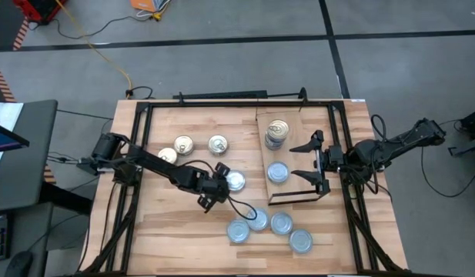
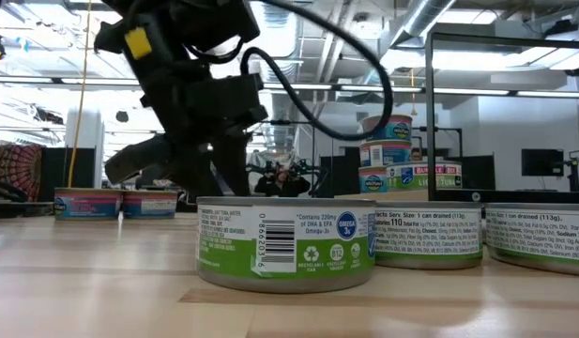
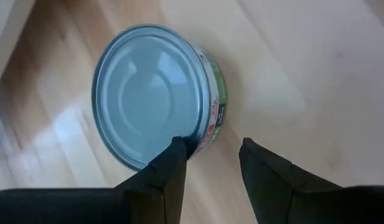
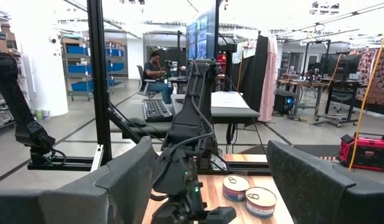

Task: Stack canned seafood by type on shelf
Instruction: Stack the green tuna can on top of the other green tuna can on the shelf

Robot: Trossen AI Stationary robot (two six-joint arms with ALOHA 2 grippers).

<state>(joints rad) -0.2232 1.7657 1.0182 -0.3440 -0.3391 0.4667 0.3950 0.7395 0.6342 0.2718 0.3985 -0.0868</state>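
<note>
My left gripper (image 1: 224, 185) (image 3: 210, 155) is open, low over the table's middle, right beside a silvery-blue-topped tin (image 1: 235, 181) (image 3: 151, 93) that stands flat on the tabletop. One fingertip (image 3: 176, 155) overlaps that tin's rim; the other stands clear of it. My right gripper (image 1: 299, 160) (image 4: 210, 180) is wide open, hovering at the right side of the shelf (image 1: 299, 123). On the shelf stand a short stack of gold-topped tins (image 1: 276, 132) (image 2: 392, 150) and one blue-topped tin (image 1: 277, 172). My left gripper has one fingertip (image 3: 176, 155) at the side wall of the blue-topped tin near its rim (image 3: 198, 134), coming from above; whether it touches, I cannot tell. The tin is not between the fingers and sits flat on the table.
Three gold-topped tins (image 1: 183, 144) stand on the table to the left of the shelf, behind my left arm. Several blue-topped tins (image 1: 281, 223) (image 2: 287, 239) cluster near the table's near edge. A black frame (image 1: 222, 98) runs around the table.
</note>
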